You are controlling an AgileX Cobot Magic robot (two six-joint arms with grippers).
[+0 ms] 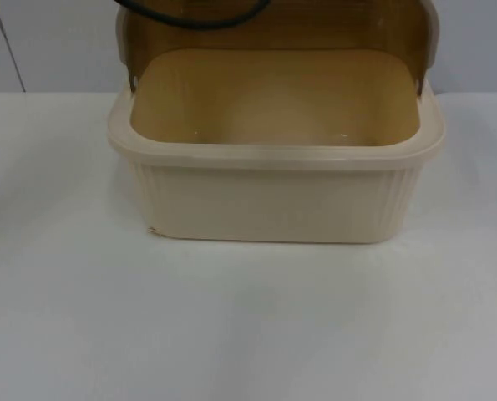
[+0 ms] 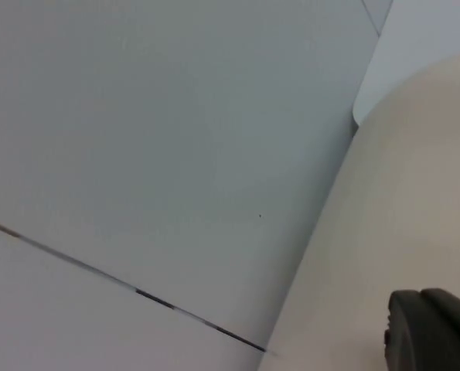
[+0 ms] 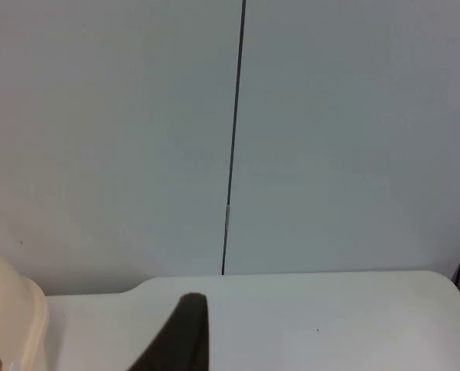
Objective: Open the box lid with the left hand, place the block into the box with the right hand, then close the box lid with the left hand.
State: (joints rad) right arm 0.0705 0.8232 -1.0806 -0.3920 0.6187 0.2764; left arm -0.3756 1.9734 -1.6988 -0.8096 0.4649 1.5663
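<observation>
**Cream plastic box stands open, no block seen**

Cream plastic, ribbed and stiff, the box [image 1: 273, 192] sits mid-table with its lid [image 1: 273, 25] raised. It looks light and perhaps slippery; the lid's edge seems the best hold. Left gripper [image 2: 434, 328] hovers beside the lid, right gripper [image 3: 179, 336] near the wall; the left is shut, but whether the right is wide or narrow I cannot tell.
</observation>
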